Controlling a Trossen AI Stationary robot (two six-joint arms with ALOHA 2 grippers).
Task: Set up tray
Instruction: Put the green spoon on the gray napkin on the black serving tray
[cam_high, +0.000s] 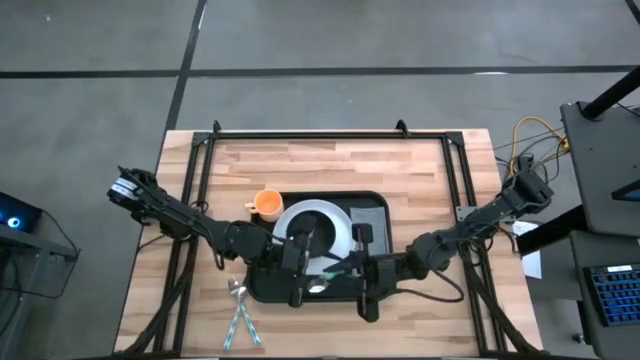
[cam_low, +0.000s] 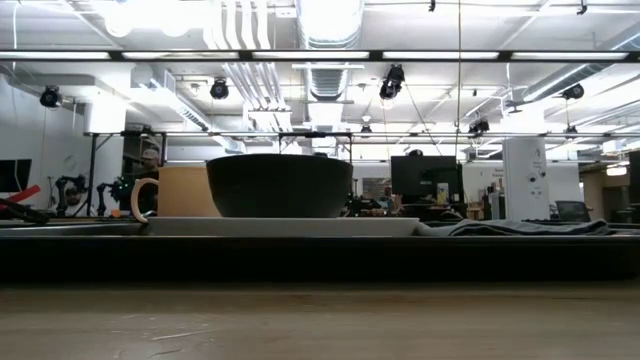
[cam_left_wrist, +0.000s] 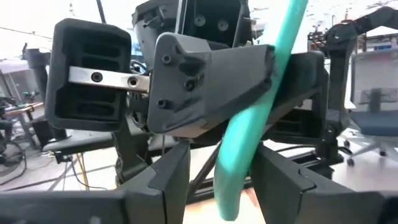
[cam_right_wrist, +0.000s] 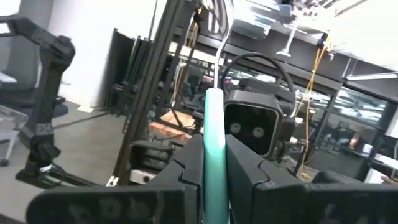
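The black tray (cam_high: 372, 203) (cam_low: 320, 255) carries a white plate (cam_high: 338, 222) (cam_low: 280, 227) with a dark bowl (cam_low: 280, 185) on it and a grey folded cloth (cam_high: 368, 222) (cam_low: 530, 228) on its right part. An orange cup (cam_high: 267, 205) (cam_low: 180, 192) stands by its far-left corner. Both grippers meet over the tray's near edge. A teal-handled utensil (cam_high: 333, 272) spans between them. My right gripper (cam_right_wrist: 214, 165) is shut on its handle. My left gripper (cam_left_wrist: 224, 180) is open, with a finger on either side of the handle (cam_left_wrist: 249, 124). My right gripper pinches the utensil's teal handle (cam_right_wrist: 215, 134) between its two fingers. The handle runs on past the fingertips toward my left gripper. The utensil is lifted clear, over the tray's near edge.
Two more teal-handled utensils (cam_high: 240, 312) lie on the wooden table near the tray's near-left corner. A black frame (cam_high: 320, 134) borders the table's far edge and sides. Bare wood lies beyond the tray's far rim.
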